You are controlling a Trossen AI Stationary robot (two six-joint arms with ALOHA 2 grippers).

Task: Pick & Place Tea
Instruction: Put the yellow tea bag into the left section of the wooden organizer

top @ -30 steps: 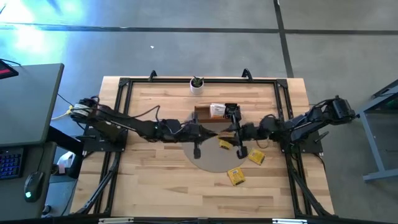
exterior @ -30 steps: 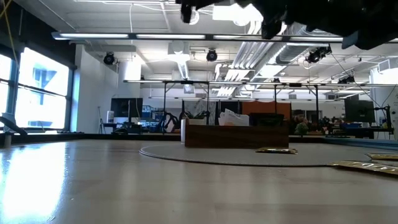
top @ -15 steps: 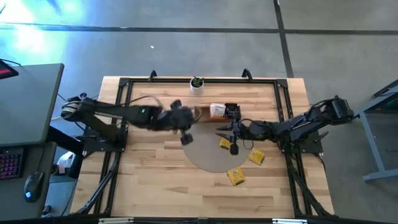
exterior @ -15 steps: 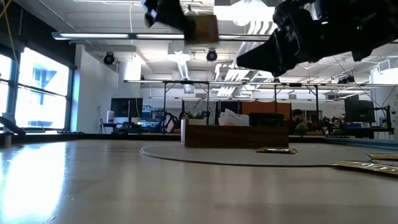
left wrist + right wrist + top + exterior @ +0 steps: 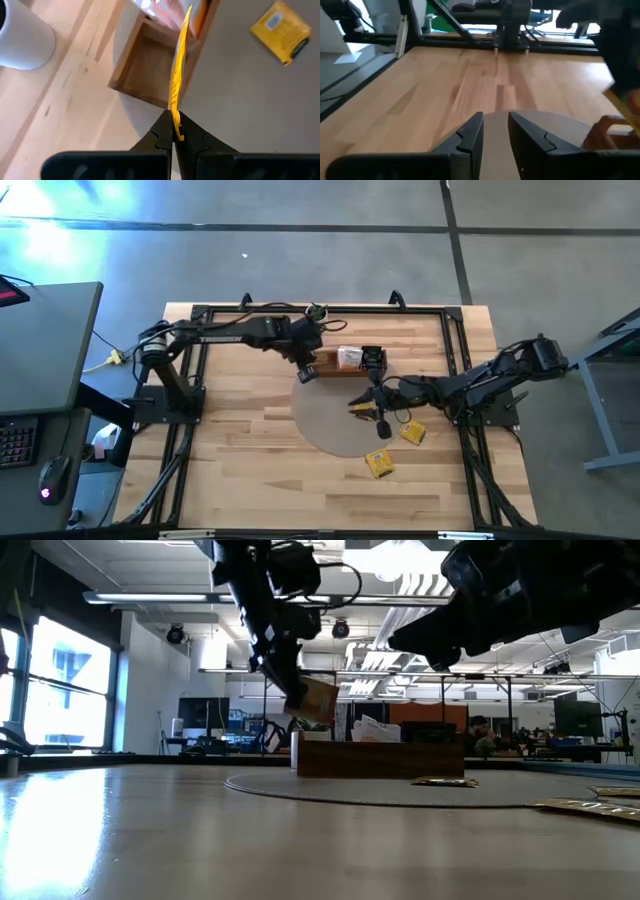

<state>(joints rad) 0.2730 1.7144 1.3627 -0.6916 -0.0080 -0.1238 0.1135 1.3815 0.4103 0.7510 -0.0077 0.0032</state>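
No writing can be read on any sachet; the yellow one lying on the grey mat (image 5: 330, 430) shows only a pale label patch with print too small to make out. The left gripper (image 5: 174, 134) has its fingers pressed together on the top edge of an orange tea sachet (image 5: 178, 70), which hangs down from the tips, directly above the left end of the wooden tray (image 5: 145, 67). From overhead that pinch sits at about eleven o'clock from the mat's centre, beside the small white pot (image 5: 316, 314). The right gripper (image 5: 495, 131) hovers over the mat at about three o'clock, fingers apart with nothing between them. Two more yellow sachets (image 5: 412, 432) lie at four and five o'clock.
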